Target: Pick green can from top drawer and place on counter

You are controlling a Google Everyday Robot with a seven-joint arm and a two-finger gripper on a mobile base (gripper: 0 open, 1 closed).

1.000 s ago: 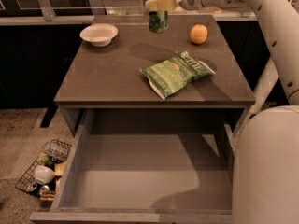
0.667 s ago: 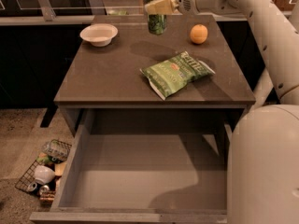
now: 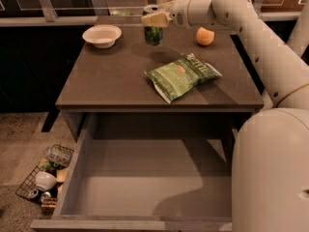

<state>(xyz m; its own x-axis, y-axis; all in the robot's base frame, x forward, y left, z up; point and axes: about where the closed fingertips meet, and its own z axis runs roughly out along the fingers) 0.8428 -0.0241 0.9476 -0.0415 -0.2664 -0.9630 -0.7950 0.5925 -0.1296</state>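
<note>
The gripper (image 3: pixel 155 19) is clamped on the can (image 3: pixel 153 35) at the far side of the grey counter (image 3: pixel 106 76); chip bag (image 3: pixel 182 75) lettering unreadable.

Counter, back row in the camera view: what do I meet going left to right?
Bowl → green can, held by the gripper over the counter's far middle → orange. The chip bag lies nearer and overlaps both, so it is left out.

I count one claw (image 3: pixel 155 19) at upper centre of the frame, gripping one green can (image 3: pixel 153 33). On the one table (image 3: pixel 106 81) I see one bowl (image 3: pixel 102 35), one orange (image 3: pixel 205 36) and one chip bag (image 3: pixel 182 75); below, one open top drawer (image 3: pixel 145 187).
</note>
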